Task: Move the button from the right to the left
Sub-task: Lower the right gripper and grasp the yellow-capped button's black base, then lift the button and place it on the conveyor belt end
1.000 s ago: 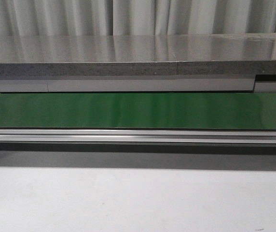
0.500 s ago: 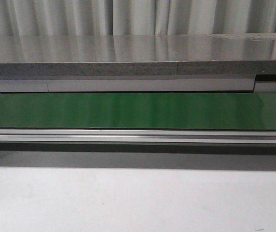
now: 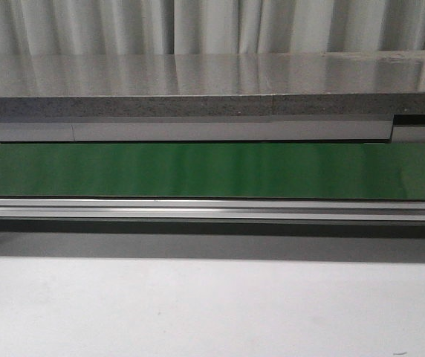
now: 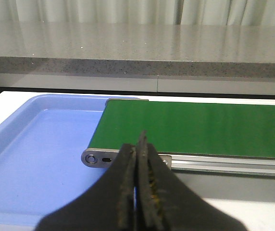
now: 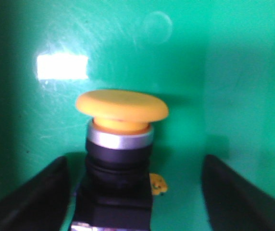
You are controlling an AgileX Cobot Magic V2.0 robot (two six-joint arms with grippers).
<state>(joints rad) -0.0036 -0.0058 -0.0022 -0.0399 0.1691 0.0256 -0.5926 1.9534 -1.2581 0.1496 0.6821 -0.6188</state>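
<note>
Nothing differs on the belt [image 3: 212, 169]; right end effector [image 5: 135, 192] gapes around the button [image 5: 120, 144], left [image 4: 138, 192] pinched closed.

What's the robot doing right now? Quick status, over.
Left gripper shut, empty, near the blue tray. Right gripper open, straddling the button, which stands upright on a green surface. Nothing blocking it.

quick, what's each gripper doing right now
Left gripper: closed, fingers pressed together, holding nothing.
Right gripper: open, fingers on either side of the button, not touching it.
</note>
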